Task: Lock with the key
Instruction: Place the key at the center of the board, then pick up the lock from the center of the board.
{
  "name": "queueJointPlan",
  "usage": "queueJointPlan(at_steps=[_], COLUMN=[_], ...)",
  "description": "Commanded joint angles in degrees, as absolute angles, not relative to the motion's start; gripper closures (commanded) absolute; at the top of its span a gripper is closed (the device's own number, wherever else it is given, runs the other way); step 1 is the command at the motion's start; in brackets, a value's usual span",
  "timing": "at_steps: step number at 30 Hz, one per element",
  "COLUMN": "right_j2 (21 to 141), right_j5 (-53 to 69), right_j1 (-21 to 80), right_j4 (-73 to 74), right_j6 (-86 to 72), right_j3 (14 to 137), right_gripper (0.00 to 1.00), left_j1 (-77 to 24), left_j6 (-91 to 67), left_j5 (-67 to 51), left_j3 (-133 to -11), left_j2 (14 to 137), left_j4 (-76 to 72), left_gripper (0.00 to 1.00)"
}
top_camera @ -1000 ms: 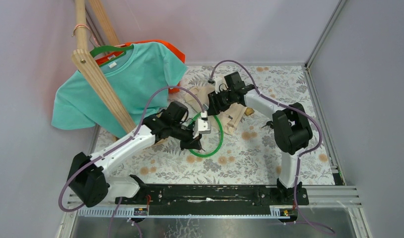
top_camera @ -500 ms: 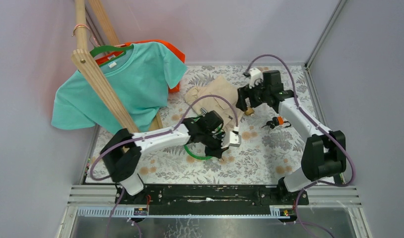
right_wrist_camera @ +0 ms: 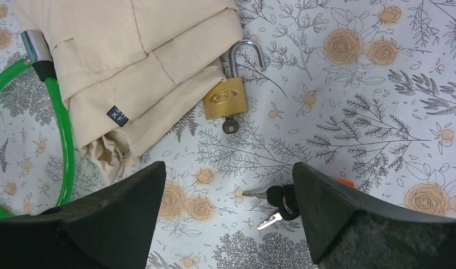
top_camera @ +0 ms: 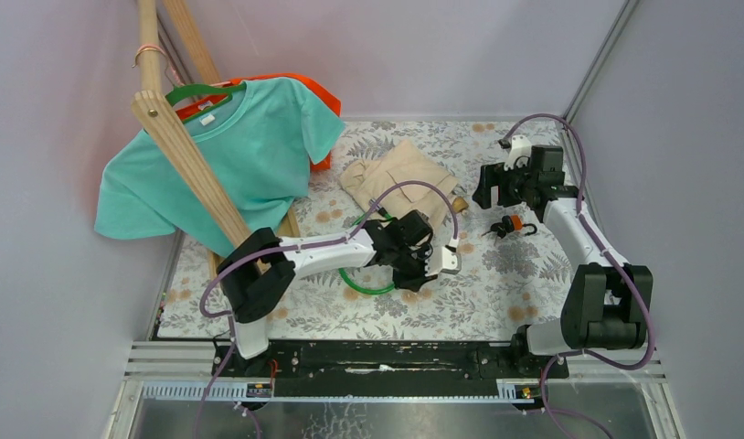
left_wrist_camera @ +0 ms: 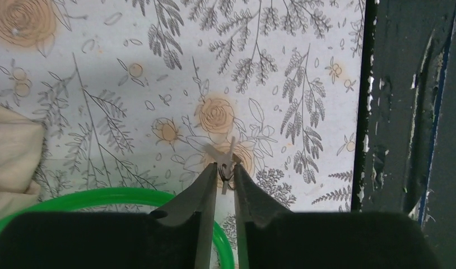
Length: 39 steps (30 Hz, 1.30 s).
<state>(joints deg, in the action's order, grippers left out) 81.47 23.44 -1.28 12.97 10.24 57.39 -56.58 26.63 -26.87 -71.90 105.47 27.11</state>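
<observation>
Since 1 second ago my right gripper has moved right from over the cloth towards the padlock and stands above it, jaws wide apart, empty. The padlock lies shackle-open just beside the beige cloth, a key in its base. My left gripper, swung nearer the padlock, pinches small silver keys. Shackle unclosed: locking remains undone

padlock against cloth, keys nearby, cable beside cloth

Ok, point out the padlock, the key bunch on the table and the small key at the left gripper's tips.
padlock (right_wrist_camera: 226, 98): right wrist view, on the brass body.
key bunch (right_wrist_camera: 280, 197): right wrist view, on the black heads.
small key (left_wrist_camera: 232, 151): left wrist view, on its silver shaft.
</observation>
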Motion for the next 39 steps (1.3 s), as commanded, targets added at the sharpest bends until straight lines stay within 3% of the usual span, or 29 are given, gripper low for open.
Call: queueJointPlan(at_steps=[1,10,15,22,25,29,39], right_j2=[79.57,83.76,89.43,94.94,97.75,101.14,106.04], right_j5=[22.59,10.62,3.1,3.44,4.95,7.13,9.63], right_j1=[-1.07,-1.06,-2.45,-6.35,-7.32,-7.78,-7.82], right_j4=[10.51,12.92,18.85,25.59,28.03,31.38,34.59], right_j6=[11.58,16.46,17.91,20.47,22.24,23.81,25.39], right_j3=[57.91,59.6,64.62,68.59,69.4,71.33,73.72], right_gripper=[0.1,0.12,0.12,0.13,0.14,0.18,0.33], left_j1=[-56.7,-56.61,-56.5,-56.29,-56.32,-56.26,-56.21], left_j6=[30.76,32.19,32.17,32.02,32.17,33.9,32.88], left_j5=[-27.43,-25.25,-21.51,-16.98,-16.07,-14.95,-14.85], left_j3=[-69.81,-67.99,-68.82,-69.05,-68.38,-67.58,-66.16], left_j2=[102.37,96.15,93.58,89.5,88.08,87.45,87.75], left_j4=[28.94,28.56,28.39,28.08,27.61,27.49,26.26], left_gripper=[0.73,0.47,0.42,0.39,0.31,0.25,0.22])
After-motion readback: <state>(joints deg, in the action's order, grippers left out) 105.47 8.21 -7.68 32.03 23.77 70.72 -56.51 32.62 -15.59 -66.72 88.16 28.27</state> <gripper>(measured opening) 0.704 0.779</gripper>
